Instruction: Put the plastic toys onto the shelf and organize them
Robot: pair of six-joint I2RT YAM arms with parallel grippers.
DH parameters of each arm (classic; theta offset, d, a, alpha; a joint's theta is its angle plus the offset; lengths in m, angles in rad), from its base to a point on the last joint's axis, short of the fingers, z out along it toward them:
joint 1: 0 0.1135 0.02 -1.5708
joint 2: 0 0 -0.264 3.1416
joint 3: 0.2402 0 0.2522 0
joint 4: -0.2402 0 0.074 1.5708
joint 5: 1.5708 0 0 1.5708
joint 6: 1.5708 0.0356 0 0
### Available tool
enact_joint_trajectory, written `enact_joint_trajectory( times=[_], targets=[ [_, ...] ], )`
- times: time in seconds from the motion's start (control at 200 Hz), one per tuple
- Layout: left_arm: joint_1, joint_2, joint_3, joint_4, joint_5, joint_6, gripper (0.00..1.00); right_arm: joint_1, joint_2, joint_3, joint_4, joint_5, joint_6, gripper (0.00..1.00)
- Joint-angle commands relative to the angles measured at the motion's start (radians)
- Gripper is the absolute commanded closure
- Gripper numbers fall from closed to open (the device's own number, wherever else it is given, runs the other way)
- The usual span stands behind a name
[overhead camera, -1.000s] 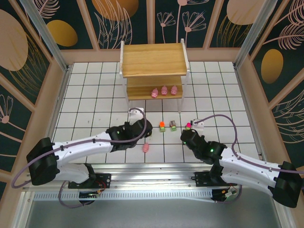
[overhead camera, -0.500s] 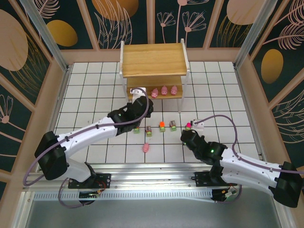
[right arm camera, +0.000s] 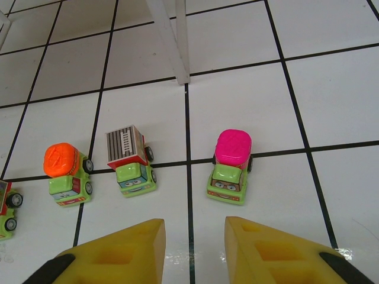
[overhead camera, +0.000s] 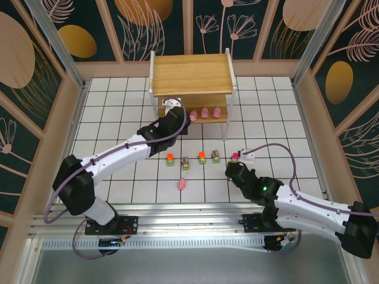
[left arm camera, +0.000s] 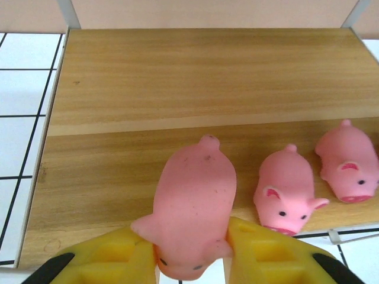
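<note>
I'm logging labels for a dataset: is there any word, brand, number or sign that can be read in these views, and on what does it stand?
None: no word, number or brand can be read anywhere.
The magenta-topped vehicle, striped-topped vehicle and orange-topped vehicle bear only painted faces and plain stripes.
The nearest pig, the shelf and the tiled table carry no writing.
</note>
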Motion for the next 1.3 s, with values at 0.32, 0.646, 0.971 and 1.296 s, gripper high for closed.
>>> enact_joint_trajectory(
  times=[0.32, 0.646, 0.971, 1.296],
  targets=[
    [0.032, 0.078, 0.049, 0.063, 0.045, -0.005, 0.70, 0.009, -0.012, -0.019, 0.004, 0.035, 0.016, 0.67],
    [0.039, 0.117, 0.082, 0.067, 0.053, -0.007, 0.70, 0.009, -0.014, -0.020, 0.004, 0.037, 0.016, 0.67],
    [0.038, 0.127, 0.065, 0.066, 0.048, -0.022, 0.67, 0.010, -0.016, -0.019, 0.002, 0.039, 0.019, 0.68],
    [0.038, 0.124, 0.056, 0.066, 0.051, -0.025, 0.61, 0.012, -0.016, -0.020, 0.002, 0.041, 0.019, 0.68]
  ],
)
